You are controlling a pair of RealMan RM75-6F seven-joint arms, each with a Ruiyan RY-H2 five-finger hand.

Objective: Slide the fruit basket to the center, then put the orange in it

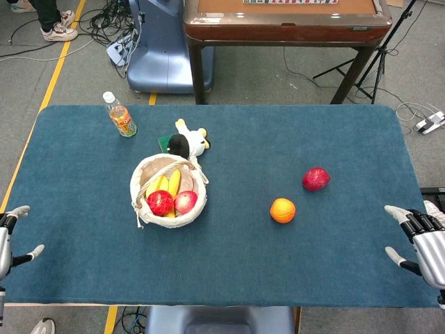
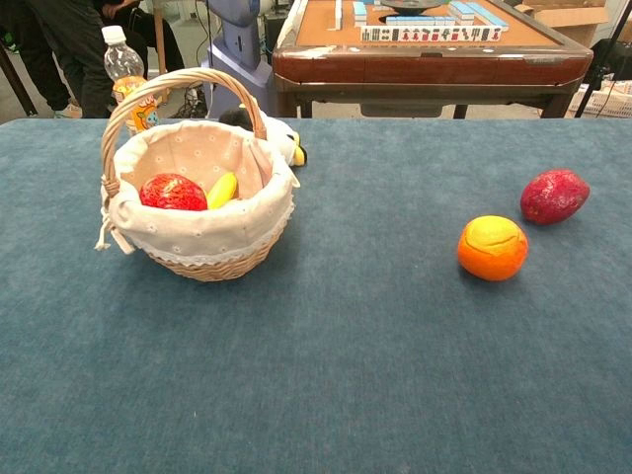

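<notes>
The wicker fruit basket (image 1: 141, 182) (image 2: 202, 229), lined with white cloth, stands left of the table's middle and holds red fruit and bananas. The orange (image 1: 282, 210) (image 2: 492, 247) lies on the blue cloth well to the right of it, apart from everything. My left hand (image 1: 10, 240) hovers at the table's near left edge, fingers spread and holding nothing. At the near right edge my right hand (image 1: 423, 240) is likewise spread and holds nothing. Neither hand shows in the chest view.
A dark red fruit (image 1: 316, 179) (image 2: 553, 196) lies just beyond the orange. Behind the basket sit a black-and-white plush toy (image 1: 188, 143) and a drink bottle (image 1: 120, 115). A brown table (image 1: 285, 21) stands past the far edge.
</notes>
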